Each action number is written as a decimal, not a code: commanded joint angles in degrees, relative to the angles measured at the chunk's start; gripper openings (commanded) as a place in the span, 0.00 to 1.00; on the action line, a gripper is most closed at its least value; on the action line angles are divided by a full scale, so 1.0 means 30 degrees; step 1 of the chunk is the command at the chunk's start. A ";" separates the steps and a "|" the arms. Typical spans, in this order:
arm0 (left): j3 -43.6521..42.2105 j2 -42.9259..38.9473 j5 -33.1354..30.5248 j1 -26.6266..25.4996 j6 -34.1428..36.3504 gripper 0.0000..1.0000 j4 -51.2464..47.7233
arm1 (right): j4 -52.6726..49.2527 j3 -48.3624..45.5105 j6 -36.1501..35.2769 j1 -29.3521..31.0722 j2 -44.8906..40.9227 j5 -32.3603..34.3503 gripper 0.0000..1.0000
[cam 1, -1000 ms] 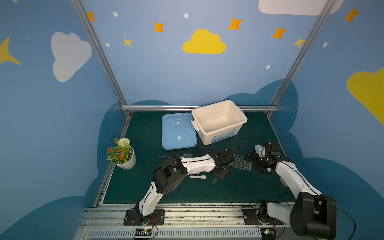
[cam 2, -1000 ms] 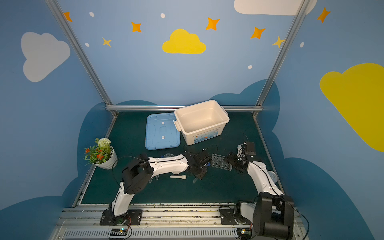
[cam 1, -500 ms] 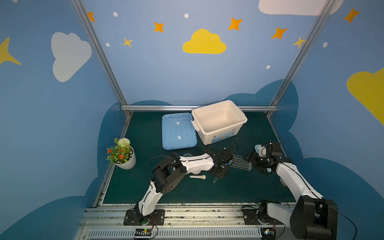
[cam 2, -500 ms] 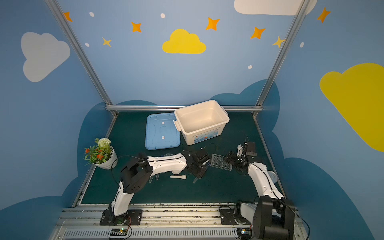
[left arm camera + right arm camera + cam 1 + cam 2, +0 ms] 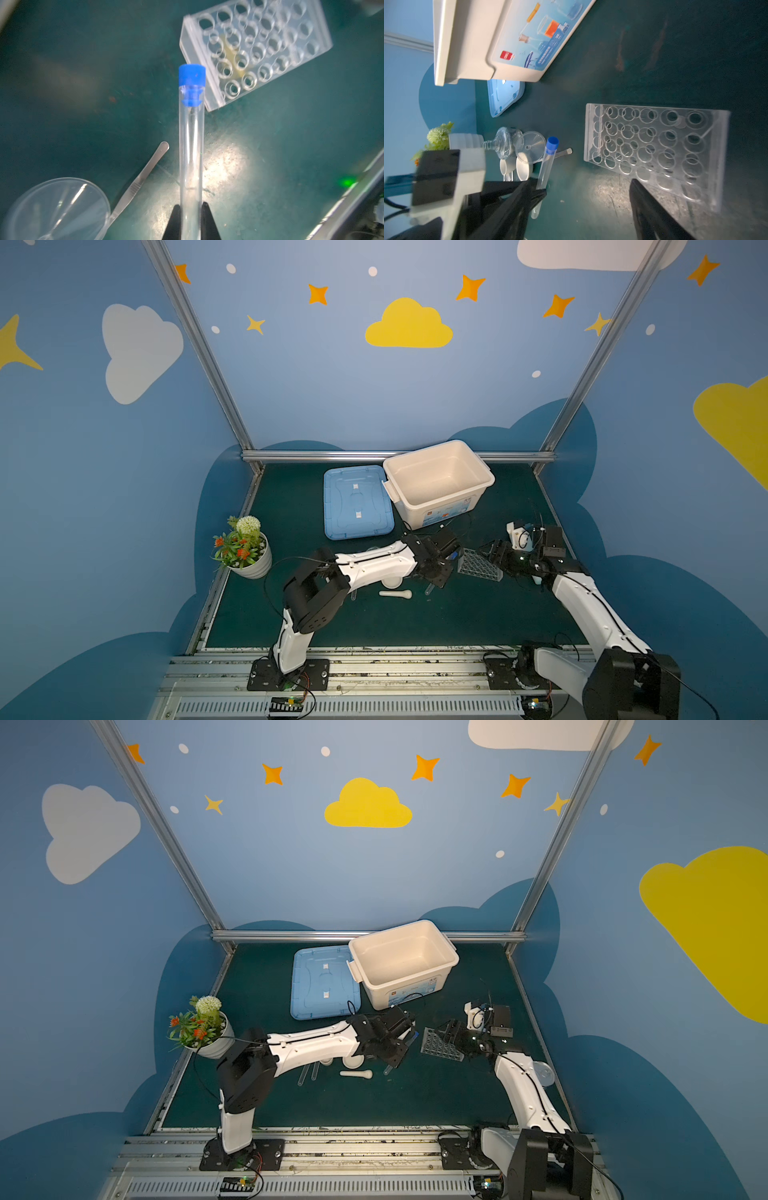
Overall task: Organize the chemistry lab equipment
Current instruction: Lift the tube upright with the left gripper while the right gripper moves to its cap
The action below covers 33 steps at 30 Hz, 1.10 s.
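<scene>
The left pincer (image 5: pixel 190 209) is clamped on a long clear test tube with a blue cap (image 5: pixel 191 133). Its black fingers (image 5: pixel 176 220) press the tube from both sides low on its length, and the capped end sticks out ahead of the pincer, above the dark green mat (image 5: pixel 62 104). Ahead of the cap and apart from it lies the clear plastic rack with a grid of round holes (image 5: pixel 259 41). Beside the held tube, a thin metal rod (image 5: pixel 143 176) lies flat, and a clear plastic funnel (image 5: pixel 56 207) is cut off at the picture's edge.

The right pincer (image 5: pixel 584 185) stands wide apart with nothing between its jaws. One finger (image 5: pixel 650 207) overlaps the rack's near edge, but I cannot tell whether it touches. The other finger blurs into the left arm's dark parts.

Past the left pincer sit a clear flask (image 5: pixel 505 143), a white mortar (image 5: pixel 524 168) and a small white cup (image 5: pixel 505 166), each partly hidden. In a top view a white pestle (image 5: pixel 395 594) lies beside the left arm.
</scene>
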 commanded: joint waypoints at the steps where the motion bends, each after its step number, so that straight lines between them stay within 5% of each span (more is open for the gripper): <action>1: -0.0059 -0.0757 -0.0268 0.0078 0.0665 0.10 0.0364 | 0.0546 0.0109 0.0440 0.0313 0.0597 -0.1450 0.71; 25: 0.0314 -0.0555 0.1609 -0.0160 0.1049 0.07 0.1621 | 0.4406 0.0216 0.3262 0.1812 0.3357 -0.3556 0.57; 33: 0.0040 -0.0673 0.1857 -0.0390 0.0977 0.07 0.2105 | 0.4957 0.0216 0.3540 0.1856 0.3631 -0.3717 0.44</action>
